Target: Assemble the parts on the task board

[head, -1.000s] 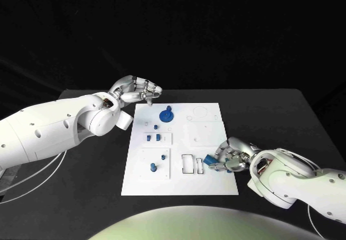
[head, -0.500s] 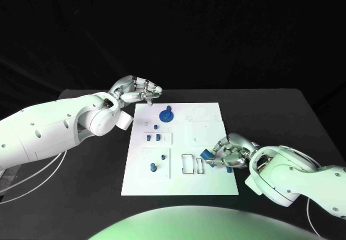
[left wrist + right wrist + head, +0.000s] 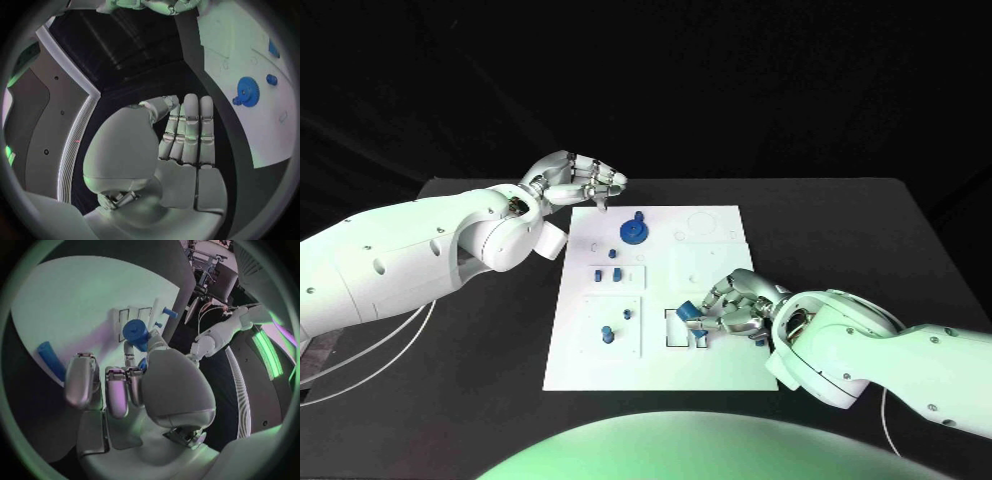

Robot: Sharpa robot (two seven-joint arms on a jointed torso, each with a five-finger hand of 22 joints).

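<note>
While pinched, blue part [image 3: 688,312] sits between right hand's [image 3: 733,310] fingers [image 3: 134,352].

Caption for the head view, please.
Right hand holds a blue part over the task board slots; left hand hovers curled at the board's far corner.

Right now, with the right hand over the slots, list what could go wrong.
1. The right hand pinches a blue part at its fingertips above the narrow rectangular slots; a tilted approach could jam or drop it.
2. A loose blue bar lies on the task board beside that hand; the fingers might knock it off.
3. The hand hides the right edge of the slots from the head view, so alignment there is harder to check.
</note>
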